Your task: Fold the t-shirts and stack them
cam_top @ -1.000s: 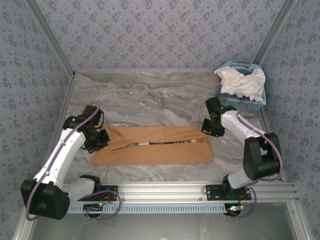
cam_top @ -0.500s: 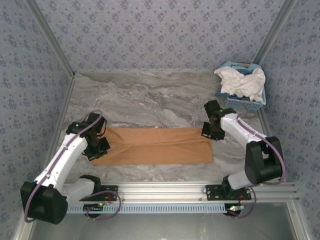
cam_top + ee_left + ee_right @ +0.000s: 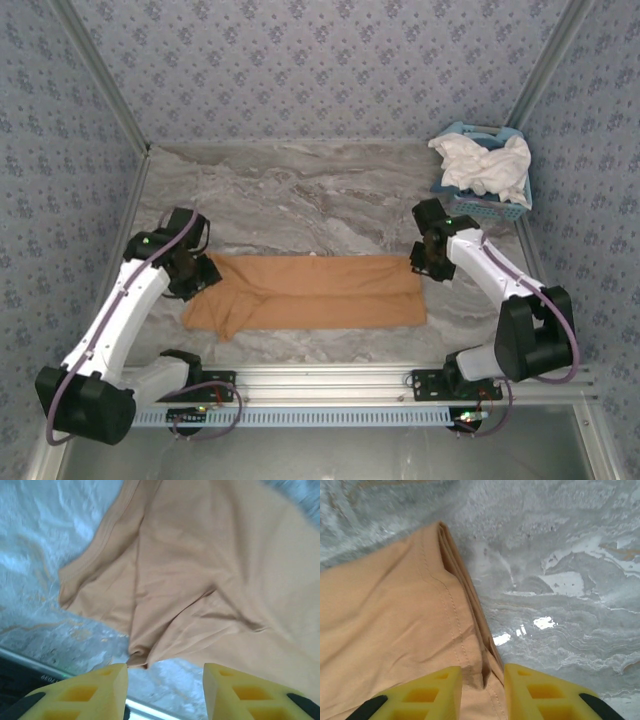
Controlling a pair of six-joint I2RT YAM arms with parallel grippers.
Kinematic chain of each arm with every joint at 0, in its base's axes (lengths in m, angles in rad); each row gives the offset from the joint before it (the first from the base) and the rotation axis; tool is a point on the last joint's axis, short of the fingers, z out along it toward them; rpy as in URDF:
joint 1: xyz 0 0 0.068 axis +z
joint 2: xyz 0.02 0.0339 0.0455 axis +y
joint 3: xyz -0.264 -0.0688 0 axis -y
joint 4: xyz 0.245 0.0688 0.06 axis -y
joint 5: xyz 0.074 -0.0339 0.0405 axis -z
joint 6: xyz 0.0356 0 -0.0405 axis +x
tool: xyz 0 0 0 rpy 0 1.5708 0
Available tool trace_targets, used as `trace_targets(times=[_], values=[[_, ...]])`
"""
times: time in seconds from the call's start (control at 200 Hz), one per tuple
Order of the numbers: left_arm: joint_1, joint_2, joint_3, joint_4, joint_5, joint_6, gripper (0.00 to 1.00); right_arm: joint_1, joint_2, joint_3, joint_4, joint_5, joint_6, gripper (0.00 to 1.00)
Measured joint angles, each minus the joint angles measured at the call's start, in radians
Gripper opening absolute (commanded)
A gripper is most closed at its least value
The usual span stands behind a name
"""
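Since the tan shirt [image 3: 320, 290] lies as a long, narrow folded strip across the near half of the table [image 3: 300, 200], with its long axis running left to right, the coming move turns on its two short ends. Left gripper [image 3: 195, 275] hovers at the left end and right gripper [image 3: 428, 262] at the right end, so each arm is nearer its own end and neither is nearer the middle.

From the left wrist view the jaws stand well apart with nothing between them. The cloth spreads away ahead of them, and a rumpled fold of it comes to a point just beyond the gap. From the right wrist view the jaws are apart too, though by less. They straddle the stitched right edge of the strip near its far corner, and that edge lies flat on the marble rather than pinched.

The right end looks square and tidy. The left end is uneven, with a loose corner drooping toward the near edge of the table. Shortening the strip would probably mean carrying one end along the long axis over the other, and the right arm seems better placed to start, its jaws astride an edge.

White shirt [image 3: 480, 165] sits crumpled in the basket [image 3: 490, 208] at the far right corner. It is well apart from the strip, much nearer the right arm, and not yet folded.
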Motion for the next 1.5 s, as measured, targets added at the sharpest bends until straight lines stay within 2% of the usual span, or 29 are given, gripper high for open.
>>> trace_targets(times=[0.085, 0.22, 0.34, 0.495, 0.565, 0.665, 0.764, 0.849, 1.084, 1.209, 1.279, 1.394, 1.499], values=[[0.035, 0.055, 0.034, 0.043, 0.010, -0.004, 0.37, 0.005, 0.017, 0.013, 0.022, -0.008, 0.010, 0.24], [0.145, 0.199, 0.039, 0.159, 0.060, -0.003, 0.39, 0.031, 0.091, 0.032, 0.087, -0.052, 0.021, 0.23], [0.223, 0.343, 0.039, 0.268, 0.108, 0.012, 0.41, 0.031, 0.149, 0.032, 0.135, -0.109, 0.029, 0.26], [0.282, 0.492, 0.039, 0.357, 0.134, 0.081, 0.42, 0.007, 0.193, 0.022, 0.164, -0.153, 0.052, 0.32], [0.300, 0.534, 0.037, 0.385, 0.135, 0.109, 0.37, -0.005, 0.194, 0.000, 0.170, -0.166, 0.059, 0.33], [0.321, 0.563, 0.029, 0.420, 0.130, 0.143, 0.21, -0.021, 0.194, -0.043, 0.173, -0.183, 0.072, 0.31], [0.336, 0.578, 0.024, 0.435, 0.101, 0.182, 0.06, -0.037, 0.194, -0.087, 0.177, -0.197, 0.080, 0.26], [0.352, 0.582, 0.018, 0.439, 0.075, 0.216, 0.00, -0.054, 0.194, -0.101, 0.177, -0.204, 0.090, 0.21], [0.425, 0.600, -0.010, 0.441, 0.054, 0.265, 0.00, -0.065, 0.192, -0.102, 0.176, -0.206, 0.088, 0.20], [0.429, 0.599, -0.010, 0.441, 0.071, 0.274, 0.32, -0.062, 0.178, -0.101, 0.176, -0.192, 0.074, 0.21], [0.428, 0.587, -0.010, 0.437, 0.080, 0.263, 0.39, -0.051, 0.163, -0.098, 0.167, -0.170, 0.064, 0.22], [0.401, 0.511, -0.009, 0.406, 0.084, 0.243, 0.40, -0.013, 0.134, -0.062, 0.134, -0.130, 0.047, 0.26], [0.338, 0.413, 0.002, 0.362, 0.088, 0.209, 0.35, 0.035, 0.096, -0.014, 0.119, -0.097, 0.042, 0.27]])
